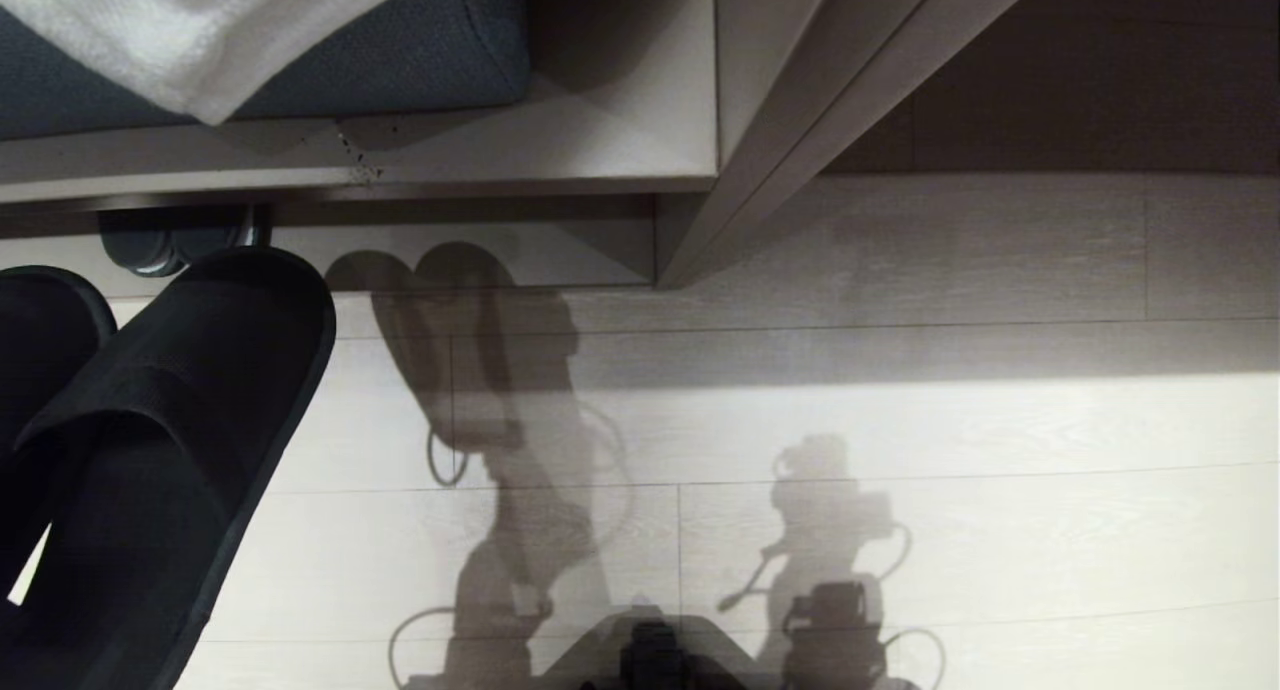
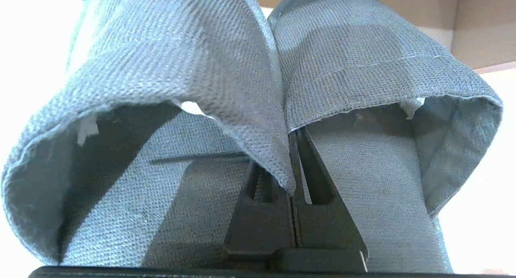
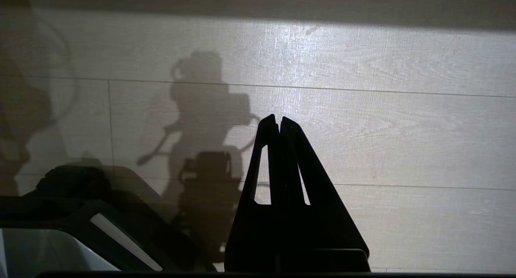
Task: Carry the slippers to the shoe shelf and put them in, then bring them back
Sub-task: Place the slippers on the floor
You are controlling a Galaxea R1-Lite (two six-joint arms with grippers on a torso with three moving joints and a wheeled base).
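The left gripper (image 2: 293, 181) was clamped on the slippers (image 2: 258, 80), its jaws pressed nearly together on the two inner edges of the uppers where these met, so that the pair hung from one pinch. In the head view the slippers (image 1: 170, 440) were held off the floor (image 1: 900, 530) at the near left, toes pointing toward the shelf (image 1: 480, 255), whose low opening lay just beyond them under the bench (image 1: 560, 160) with its blue cushion (image 1: 420, 50) and a white cloth (image 1: 200, 30). The pair was plain grey, soft woven fabric, thin flat soles, heels open; the uppers sagged and folded under the grip. The right gripper (image 3: 279, 125) hung parked over bare floor, jaws together, holding nothing. Judged step: carrying, either toward the shelf or away from it; the frames did not settle which. If inbound, the next move would call for lowering the pair to the level of the opening and pushing it in toes first, clear of the upper board. A dark object (image 1: 165, 245) sat inside the shelf at the left; its nature could not be told.
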